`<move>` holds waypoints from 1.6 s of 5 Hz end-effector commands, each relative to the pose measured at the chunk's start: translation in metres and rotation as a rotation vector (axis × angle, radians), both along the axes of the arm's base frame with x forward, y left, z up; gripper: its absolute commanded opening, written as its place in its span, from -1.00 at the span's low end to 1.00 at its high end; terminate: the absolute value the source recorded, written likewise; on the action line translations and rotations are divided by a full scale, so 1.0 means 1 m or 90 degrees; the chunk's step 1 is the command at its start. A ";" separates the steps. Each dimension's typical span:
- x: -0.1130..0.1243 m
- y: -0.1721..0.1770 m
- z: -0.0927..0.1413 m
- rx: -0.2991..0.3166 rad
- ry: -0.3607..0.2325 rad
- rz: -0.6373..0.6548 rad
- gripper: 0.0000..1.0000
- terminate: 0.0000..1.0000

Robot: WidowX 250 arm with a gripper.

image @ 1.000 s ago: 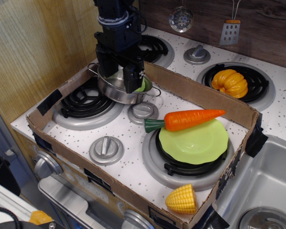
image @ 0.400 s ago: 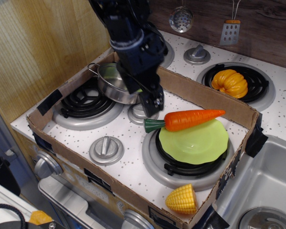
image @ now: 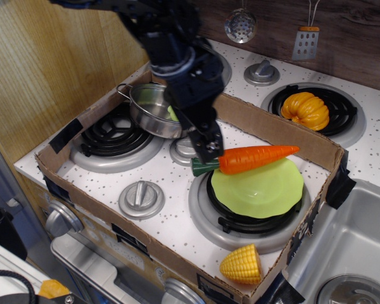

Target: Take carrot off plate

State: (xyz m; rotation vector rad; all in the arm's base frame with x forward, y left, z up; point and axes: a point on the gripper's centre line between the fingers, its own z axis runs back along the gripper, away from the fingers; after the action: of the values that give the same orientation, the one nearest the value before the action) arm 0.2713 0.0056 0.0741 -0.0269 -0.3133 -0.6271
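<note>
The orange carrot lies across the far rim of the light-green plate, which sits on the front right burner. Its dark green stub points left, past the plate's edge. My black gripper hangs just above and left of the stub end, close to it. Its fingers point down and to the right. I cannot tell how far the jaws stand apart. Nothing shows between them.
A cardboard tray wall rings the stove's front half. A steel pot with something green inside sits on the left burner. A corn piece lies at the front right corner. A pumpkin sits on the back right burner. A sink is at the right.
My gripper has moved from over the steel pot to the right, and now sits close to the carrot's green end. The carrot and plate have not moved.
</note>
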 end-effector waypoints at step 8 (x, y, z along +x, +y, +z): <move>0.019 -0.017 -0.045 -0.052 -0.020 -0.001 -1.00 -1.00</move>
State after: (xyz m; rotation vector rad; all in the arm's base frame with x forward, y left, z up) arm 0.2872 -0.0144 0.0202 -0.1132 -0.3342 -0.6083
